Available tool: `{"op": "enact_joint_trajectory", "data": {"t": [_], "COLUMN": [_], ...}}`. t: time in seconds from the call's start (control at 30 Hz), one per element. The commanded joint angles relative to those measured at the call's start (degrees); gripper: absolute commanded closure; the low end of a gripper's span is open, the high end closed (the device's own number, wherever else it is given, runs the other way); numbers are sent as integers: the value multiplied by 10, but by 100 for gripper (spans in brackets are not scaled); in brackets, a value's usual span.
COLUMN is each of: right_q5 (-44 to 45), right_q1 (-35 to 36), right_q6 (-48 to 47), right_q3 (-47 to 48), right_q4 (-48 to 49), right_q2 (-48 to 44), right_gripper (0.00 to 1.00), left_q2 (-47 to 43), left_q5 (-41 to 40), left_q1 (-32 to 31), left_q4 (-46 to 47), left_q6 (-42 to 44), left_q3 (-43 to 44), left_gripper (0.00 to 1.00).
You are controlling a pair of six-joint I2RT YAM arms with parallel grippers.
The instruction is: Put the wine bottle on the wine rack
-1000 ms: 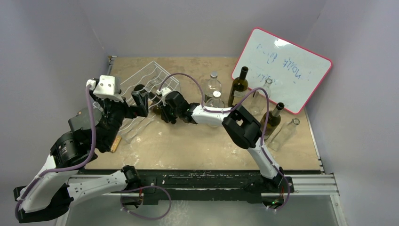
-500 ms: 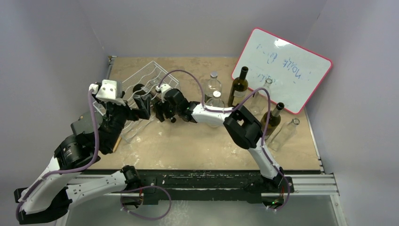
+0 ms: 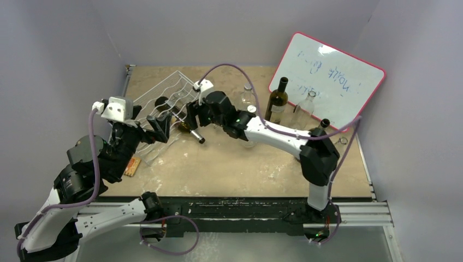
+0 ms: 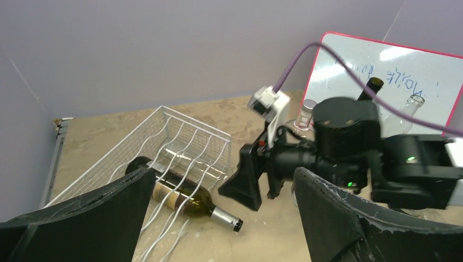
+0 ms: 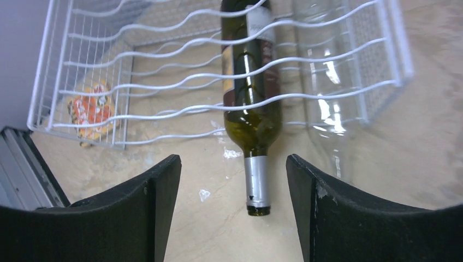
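wine bottle (image 5: 251, 103): lying inside wine rack (image 5: 87, 60), neck out
R hand (image 5: 232, 183): wide, empty
L hand (image 4: 224, 183): wide, empty

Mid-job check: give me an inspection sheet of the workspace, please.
Surface: tan wooden tabletop, scuffed, white smears.
Job's things: dark green glass wine bottle lies inside the white wire wine rack, beneath its upper wavy rods, neck poking out.
Clutter: upright dark and clear glass bottles at back right; flat orange item by the rack's corner.
Pincers: left pincer open, empty; right pincer open, empty, facing the bottle's neck.
Cables: purple cables loop along both arms.
Surroundings: red-framed whiteboard; grey walls.
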Motion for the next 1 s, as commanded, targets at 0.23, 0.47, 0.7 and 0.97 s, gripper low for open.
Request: {"op": "enact_joint_trajectory", "data": {"t": [0.23, 0.47, 0.7, 0.97], "right_q5": [254, 340, 390, 332], "right_q1": [-19, -77, -175, -267], "right_q6": [56, 68, 97, 53], "right_q3": [72, 75, 38, -4], "right_q4": [-233, -301, -316, -289], "right_q2": [-159, -232, -292, -296], "right_gripper": [29, 34, 33, 31], "left_q2": [-1, 0, 19, 66], "left_q5": [53, 50, 46, 39], "left_q1": [1, 1, 1, 1], "left_q4": [-1, 13, 30, 68], "left_q6": [-15, -28, -58, -117], "left_q3": [18, -2, -27, -58], "left_gripper": [0, 0, 0, 1]}}
